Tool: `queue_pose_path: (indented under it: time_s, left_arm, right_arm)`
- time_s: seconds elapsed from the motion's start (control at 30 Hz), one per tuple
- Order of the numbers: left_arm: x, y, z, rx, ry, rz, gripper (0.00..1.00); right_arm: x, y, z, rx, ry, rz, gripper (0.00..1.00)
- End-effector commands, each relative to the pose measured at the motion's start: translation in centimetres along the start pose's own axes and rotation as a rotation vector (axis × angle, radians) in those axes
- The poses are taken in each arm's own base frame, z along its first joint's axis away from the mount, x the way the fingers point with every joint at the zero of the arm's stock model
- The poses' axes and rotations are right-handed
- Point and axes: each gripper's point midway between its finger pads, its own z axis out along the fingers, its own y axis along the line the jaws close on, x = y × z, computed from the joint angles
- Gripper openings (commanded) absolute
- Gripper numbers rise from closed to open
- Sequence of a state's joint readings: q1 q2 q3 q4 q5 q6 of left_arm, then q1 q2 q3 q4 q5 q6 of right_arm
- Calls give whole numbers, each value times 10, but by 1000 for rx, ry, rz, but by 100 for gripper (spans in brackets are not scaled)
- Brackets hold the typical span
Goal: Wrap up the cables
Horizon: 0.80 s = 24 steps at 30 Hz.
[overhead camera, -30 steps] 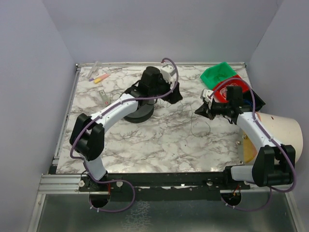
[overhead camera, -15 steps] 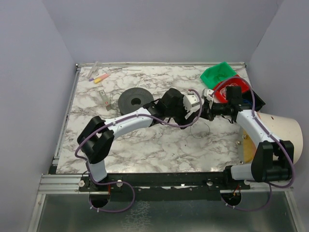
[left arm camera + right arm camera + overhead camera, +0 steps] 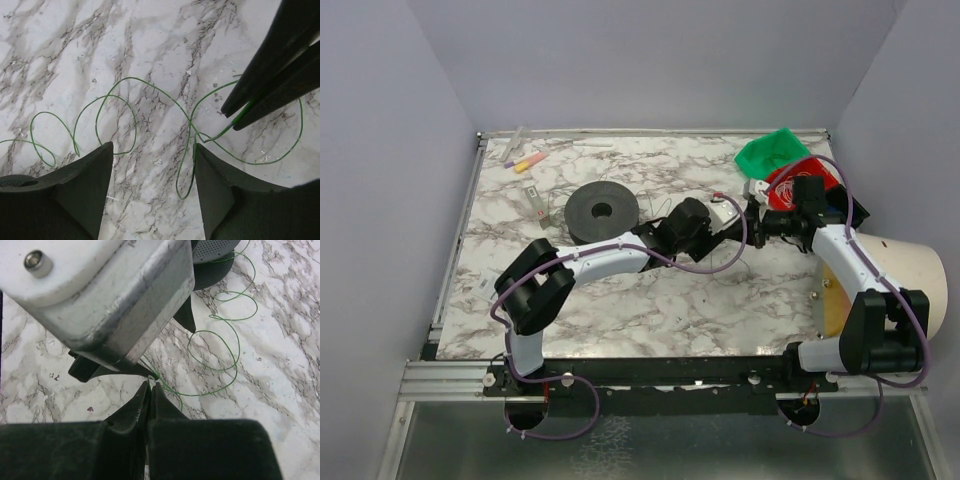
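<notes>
On the grey-veined white marble tabletop (image 3: 650, 290), a flat black round spool (image 3: 602, 211) lies well off to the left of the left claw (image 3: 152, 146). This claw hangs low over the marble with its two dark fingers (image 3: 85, 190) spread apart, and it holds nothing. The thin green curly wire (image 3: 127, 78) lies on the marble in loose loops under and ahead of this claw, and one narrow loop reaches into the gap between the fingers. Just ahead and to the right, almost tip to tip with it, the right claw (image 3: 150, 381) is pinched tight on one end of that wire. From the pinch the wire curls away toward the spool. Behind the right claw sit an open green bin (image 3: 775, 150) and a rectangular red bin of coiled wire. A white bucket on its side (image 3: 905, 280) lies further right, by the right arm.
</notes>
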<state>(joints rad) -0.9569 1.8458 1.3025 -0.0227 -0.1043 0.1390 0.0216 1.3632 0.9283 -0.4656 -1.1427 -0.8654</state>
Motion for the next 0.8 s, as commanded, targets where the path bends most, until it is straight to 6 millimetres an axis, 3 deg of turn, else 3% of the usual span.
queue_pose_path:
  time_s: [0.0, 0.2, 0.47, 0.7, 0.77]
  left_arm:
    - [-2, 12, 1, -73, -15, 26, 64]
    - [9, 7, 6, -118, 24, 61, 60]
    - [8, 37, 7, -324, 5, 38, 61]
    - [-7, 60, -4, -386, -46, -59, 60]
    - [-10, 64, -5, -385, -52, -76, 54]
  right_arm:
    - [-8, 0, -2, -23, -32, 36, 0]
    - [-18, 4, -2, -51, -72, 78, 0]
    - [-38, 20, -3, -141, -154, 133, 0]
    - [-26, 16, -4, -156, -134, 170, 0]
    - [-23, 17, -6, -172, -134, 180, 0]
